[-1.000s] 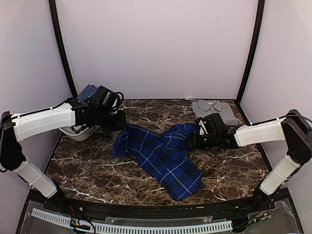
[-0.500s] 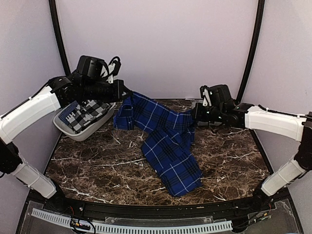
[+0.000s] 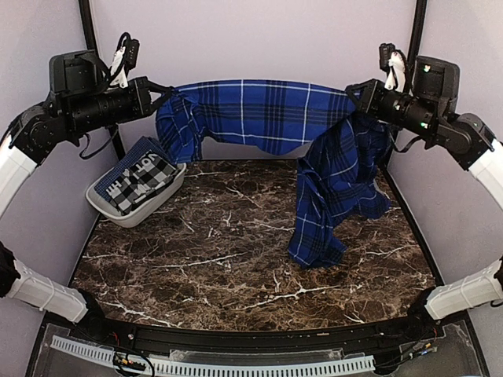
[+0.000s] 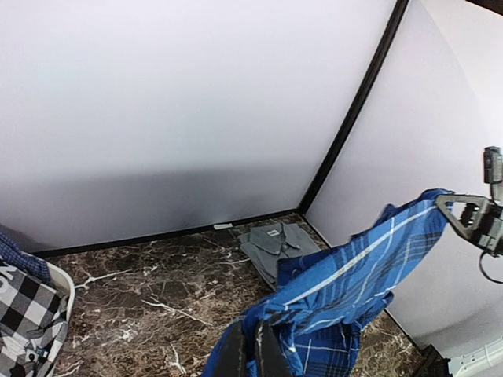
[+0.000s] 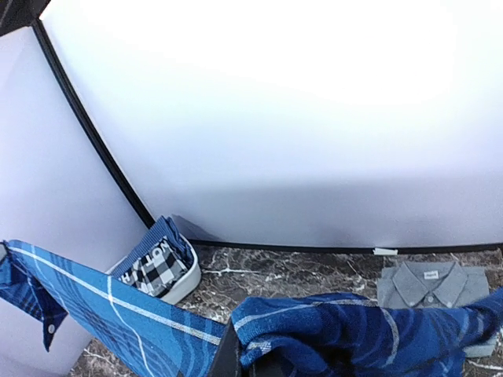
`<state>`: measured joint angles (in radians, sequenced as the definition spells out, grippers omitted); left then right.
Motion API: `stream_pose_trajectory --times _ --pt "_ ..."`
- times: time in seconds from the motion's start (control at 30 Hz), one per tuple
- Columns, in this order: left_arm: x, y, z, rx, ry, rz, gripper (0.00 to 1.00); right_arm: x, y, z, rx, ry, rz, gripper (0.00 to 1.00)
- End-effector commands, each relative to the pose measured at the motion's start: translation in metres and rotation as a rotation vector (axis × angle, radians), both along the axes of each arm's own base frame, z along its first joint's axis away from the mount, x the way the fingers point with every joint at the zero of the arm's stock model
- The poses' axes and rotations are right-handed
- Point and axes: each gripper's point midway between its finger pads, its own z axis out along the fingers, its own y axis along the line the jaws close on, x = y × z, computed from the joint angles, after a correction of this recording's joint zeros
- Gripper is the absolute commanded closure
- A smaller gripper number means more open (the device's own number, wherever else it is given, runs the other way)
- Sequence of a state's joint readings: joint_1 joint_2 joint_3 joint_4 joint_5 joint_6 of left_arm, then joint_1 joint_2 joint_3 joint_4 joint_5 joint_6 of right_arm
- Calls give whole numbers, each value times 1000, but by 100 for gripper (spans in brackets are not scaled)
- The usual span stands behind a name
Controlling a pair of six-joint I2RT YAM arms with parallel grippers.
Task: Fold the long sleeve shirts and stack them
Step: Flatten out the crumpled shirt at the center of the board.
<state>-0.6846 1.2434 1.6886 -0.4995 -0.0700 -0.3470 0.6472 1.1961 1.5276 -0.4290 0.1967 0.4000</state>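
Observation:
A royal-blue and black plaid long sleeve shirt [image 3: 259,110] hangs stretched in the air between my two raised arms. My left gripper [image 3: 165,93] is shut on its left end, where the fingers [image 4: 236,355] pinch bunched cloth. My right gripper [image 3: 360,94] is shut on the right end, with plaid fabric [image 5: 354,330] heaped over its jaws. From that end a long part of the shirt [image 3: 334,188] droops to the marble table [image 3: 196,259]. The plain grey shirt [image 4: 275,239] lies folded in the far right corner [image 5: 432,287]; in the top view the hanging plaid hides it.
A white basket [image 3: 110,216] with checked black-and-white and blue cloth [image 3: 141,177] stands at the back left, also seen in the right wrist view [image 5: 189,279]. Black frame posts [image 3: 405,86] and pale walls close in the table on three sides.
Both arms rose high up, lifting the plaid shirt and stretching it out between them. The right gripper closed on the shirt.

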Motion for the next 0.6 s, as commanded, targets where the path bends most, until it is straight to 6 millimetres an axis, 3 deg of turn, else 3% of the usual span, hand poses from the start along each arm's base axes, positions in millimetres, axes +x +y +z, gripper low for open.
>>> stream_pose_trajectory --times 0.0,0.03,0.07,0.13,0.33,0.43,0.47,0.57 --pt "22 37 -15 80 54 208 100 1 21 18 -22 -36 66 100" --pt "30 51 -16 60 79 258 100 6 28 15 -31 -29 78 100" --pt "37 55 -30 81 132 277 100 13 35 9 -47 -17 85 100" --pt "55 84 -46 69 206 357 100 31 53 -9 -93 17 105 100" --pt "83 141 -95 34 379 462 100 115 100 -94 -210 167 149 100" --pt "90 154 -113 26 425 480 100 144 129 -130 -221 255 238 99" --pt "90 152 -120 26 444 458 100 149 143 -148 -224 302 281 94" --pt "90 150 -133 36 471 439 100 144 162 -162 -242 346 336 69"
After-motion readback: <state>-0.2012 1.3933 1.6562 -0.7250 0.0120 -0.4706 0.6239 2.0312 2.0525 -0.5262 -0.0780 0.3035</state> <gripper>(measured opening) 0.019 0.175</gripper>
